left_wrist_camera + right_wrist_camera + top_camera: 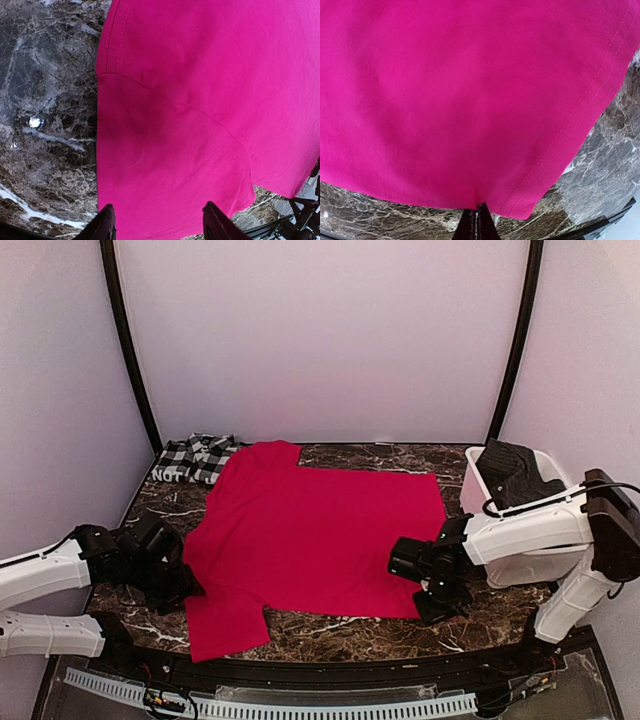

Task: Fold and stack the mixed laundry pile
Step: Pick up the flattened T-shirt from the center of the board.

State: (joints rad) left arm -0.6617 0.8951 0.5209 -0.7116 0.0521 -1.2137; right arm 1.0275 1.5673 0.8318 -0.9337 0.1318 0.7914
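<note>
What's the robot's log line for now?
red T-shirt: spread flat | left gripper: open over T-shirt | right gripper: shut on T-shirt hem | checked shirt: far left

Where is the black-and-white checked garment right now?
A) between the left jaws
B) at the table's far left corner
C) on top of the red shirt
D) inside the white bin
B: the checked garment lies in the far left corner of the table, beside the red shirt.

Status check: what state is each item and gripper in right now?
Red shirt: spread flat, unfolded.
Checked garment: bunched, far left corner.
Bin: holds a dark garment.
Left gripper: open over shirt's sleeve.
Right gripper: shut on shirt's hem.
</note>
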